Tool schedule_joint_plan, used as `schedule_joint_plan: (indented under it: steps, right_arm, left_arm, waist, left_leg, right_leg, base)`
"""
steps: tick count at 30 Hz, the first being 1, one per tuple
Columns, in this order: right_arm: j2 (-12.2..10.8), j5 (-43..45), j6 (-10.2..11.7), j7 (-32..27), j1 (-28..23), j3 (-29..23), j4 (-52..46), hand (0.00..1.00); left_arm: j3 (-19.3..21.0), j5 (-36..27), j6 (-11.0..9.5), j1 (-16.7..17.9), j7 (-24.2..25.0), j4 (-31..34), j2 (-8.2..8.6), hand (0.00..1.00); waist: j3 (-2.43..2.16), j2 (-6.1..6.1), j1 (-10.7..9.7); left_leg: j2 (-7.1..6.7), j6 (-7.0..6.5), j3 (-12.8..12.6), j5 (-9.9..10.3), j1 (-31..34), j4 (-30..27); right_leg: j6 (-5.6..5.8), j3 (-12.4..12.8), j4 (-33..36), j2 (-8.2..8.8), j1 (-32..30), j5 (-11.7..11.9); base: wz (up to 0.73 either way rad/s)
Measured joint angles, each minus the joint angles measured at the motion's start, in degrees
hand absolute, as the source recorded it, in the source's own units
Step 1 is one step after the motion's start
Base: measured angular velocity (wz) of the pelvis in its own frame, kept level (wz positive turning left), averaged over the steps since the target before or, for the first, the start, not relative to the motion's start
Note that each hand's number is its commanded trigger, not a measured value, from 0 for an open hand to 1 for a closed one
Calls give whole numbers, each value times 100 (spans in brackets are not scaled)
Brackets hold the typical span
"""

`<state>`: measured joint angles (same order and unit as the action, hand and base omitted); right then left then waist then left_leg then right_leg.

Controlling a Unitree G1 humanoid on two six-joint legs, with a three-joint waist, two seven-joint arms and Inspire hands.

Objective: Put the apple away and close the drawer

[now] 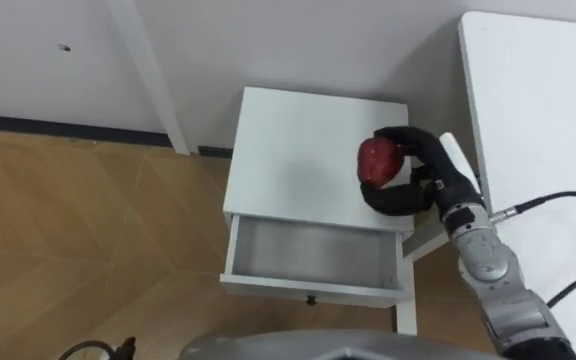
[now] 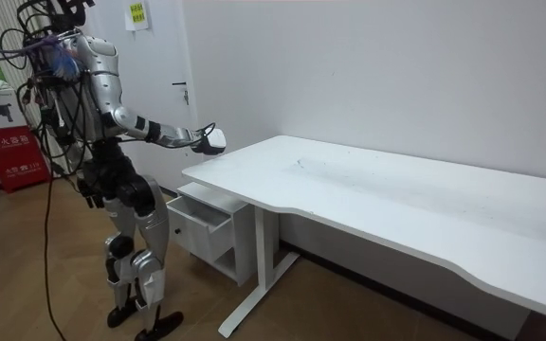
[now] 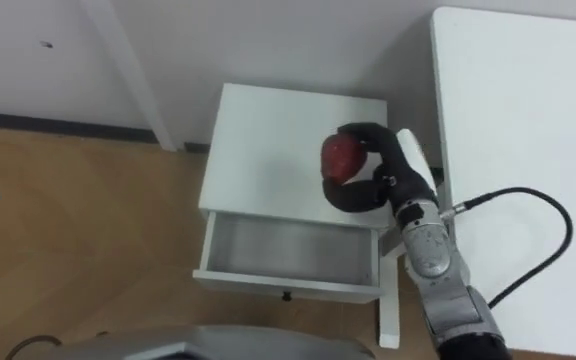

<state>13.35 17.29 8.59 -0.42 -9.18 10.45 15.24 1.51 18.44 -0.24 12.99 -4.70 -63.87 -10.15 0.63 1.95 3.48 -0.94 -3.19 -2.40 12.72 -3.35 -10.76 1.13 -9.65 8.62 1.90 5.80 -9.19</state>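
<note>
A red apple (image 1: 376, 158) is held in my right hand (image 1: 423, 172), whose dark fingers and thumb curl round it. Hand and apple hover over the right part of the white nightstand's top (image 1: 288, 150), just behind its drawer. The drawer (image 1: 313, 288) is pulled open toward me and its grey inside looks empty. In the room view I stand in front of the nightstand with my right arm stretched forward, right hand (image 2: 204, 139) raised over it and the open drawer (image 2: 192, 223) below. My left hand (image 2: 90, 194) hangs by my hip.
A large white desk (image 1: 538, 100) stands close on the right of the nightstand, its edge beside my right forearm. A white slanted post (image 1: 153, 70) stands against the wall to the left. Wooden floor (image 1: 88, 230) lies left of the nightstand.
</note>
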Motion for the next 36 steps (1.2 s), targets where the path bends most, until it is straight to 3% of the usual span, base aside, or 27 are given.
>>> schedule_joint_plan:
  steps: [9, 22, 23, 24, 25, 26, 36]
  right_arm:
    - [12, 218, -179, 468, 23, 390, -5, 100]
    - [-2, 311, -371, 759, -112, 424, 471, 100]
    - [-2, 323, -371, 761, -112, 424, 471, 60]
    - [-2, 323, -371, 761, -112, 423, 471, 27]
    - [-2, 323, -371, 761, -112, 424, 471, 5]
    - [-2, 323, -371, 763, -112, 424, 471, 0]
    - [-12, 328, -371, 875, -111, 420, 470, 0]
  left_arm:
    - [-3, 4, 26, -74, -1, 3, 3, 0]
    - [-74, 4, 71, -87, -140, 100, 39, 0]
    - [-73, 4, 71, -87, -140, 101, 40, 0]
    - [-73, 3, 72, -86, -140, 106, 41, 0]
    - [-73, 3, 72, -86, -140, 109, 43, 0]
    - [-73, 4, 72, -86, -140, 114, 44, 0]
    - [-71, 14, 116, -66, -149, 198, 50, 0]
  waist:
    - [-54, 88, 8]
    - [3, 33, -2]
    - [2, 26, -6]
    - [-2, 20, 3]
    - [-4, 16, 4]
    - [-4, 16, 9]
    - [-39, 6, -4]
  left_leg:
    - [-16, -2, 70, -2, 11, -24]
    - [-33, -2, 107, 0, 26, -16]
    - [-33, -2, 114, 0, 40, -24]
    - [-32, -2, 117, 0, 60, -42]
    - [-32, -2, 118, 0, 80, -56]
    - [-33, -2, 118, 0, 84, -56]
    - [-66, -3, 119, 0, 86, -56]
  right_leg:
    - [0, -12, -1, 10, 12, 0]
    - [0, -127, -15, 20, 58, 0]
    - [0, -136, -15, 20, 52, 0]
    - [0, -143, -15, 20, 44, 0]
    - [0, -145, -12, 20, 28, 0]
    - [0, -146, -12, 21, 24, 0]
    - [0, -150, -12, 24, 24, 0]
  base:
    - [4]
    - [2]
    - [0]
    - [3]
    - [0]
    - [0]
    - [0]
